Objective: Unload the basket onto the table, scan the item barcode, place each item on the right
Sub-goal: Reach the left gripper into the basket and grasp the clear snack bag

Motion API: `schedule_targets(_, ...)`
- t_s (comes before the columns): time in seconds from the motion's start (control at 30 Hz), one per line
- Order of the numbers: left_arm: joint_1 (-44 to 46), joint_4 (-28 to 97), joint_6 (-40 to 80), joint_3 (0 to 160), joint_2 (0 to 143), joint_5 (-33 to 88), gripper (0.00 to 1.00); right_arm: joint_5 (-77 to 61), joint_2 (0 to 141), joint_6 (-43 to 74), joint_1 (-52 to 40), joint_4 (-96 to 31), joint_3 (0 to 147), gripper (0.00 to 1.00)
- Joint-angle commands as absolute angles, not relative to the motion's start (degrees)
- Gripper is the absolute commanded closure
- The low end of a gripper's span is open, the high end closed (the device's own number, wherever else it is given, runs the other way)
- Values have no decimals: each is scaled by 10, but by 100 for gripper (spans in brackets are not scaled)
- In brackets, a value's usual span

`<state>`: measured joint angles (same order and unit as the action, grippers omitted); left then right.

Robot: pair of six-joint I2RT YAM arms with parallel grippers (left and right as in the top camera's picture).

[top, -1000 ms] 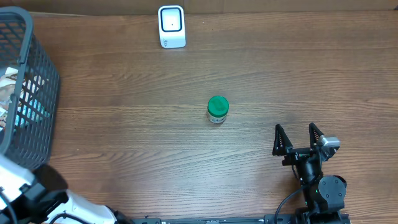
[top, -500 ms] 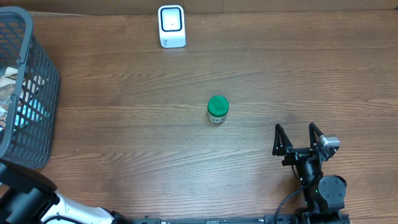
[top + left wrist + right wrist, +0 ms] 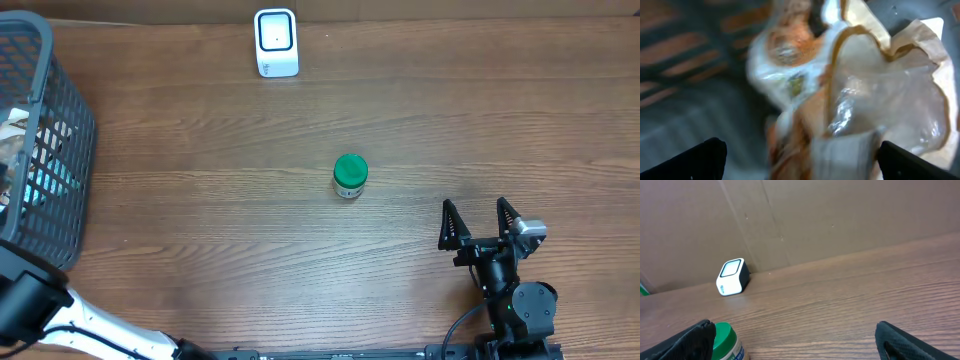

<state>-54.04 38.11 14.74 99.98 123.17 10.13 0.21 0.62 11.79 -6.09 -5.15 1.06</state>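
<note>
Gaping left end effector (image 3: 802,152) over crinkly plastic bag (image 3: 880,100); right end effector (image 3: 475,206) likewise, near green-lidded jar (image 3: 350,175).

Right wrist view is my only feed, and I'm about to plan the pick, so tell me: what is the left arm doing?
Observer: The left gripper is open above a clear-wrapped package. Its camera picture is blurred.
Operator: Where is that package?
Observer: Dark mesh shows behind it, so it looks to be inside the grey basket at the left edge of the table.
Operator: Does anything stand between my gripper and the jar?
Observer: No. Overhead, the green-lidded jar stands upright alone mid-table, ahead and to the left of the open right gripper.
</note>
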Motion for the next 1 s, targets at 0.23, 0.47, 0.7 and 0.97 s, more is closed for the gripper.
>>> schedule_targets(0.23,-503,266,139,996,1272,208,1,-1,2,117,-63,-48,5,0)
schedule_targets(0.47,-478,264,139,995,1272,142,9,-1,2,117,-63,-48,5,0)
schedule_targets(0.7,-475,310,139,996,1258,117,73,-1,2,117,-63,-48,5,0)
schedule_targets(0.97,-481,352,158,1012,1096,121,83,-1,2,117,-63,-48,5,0)
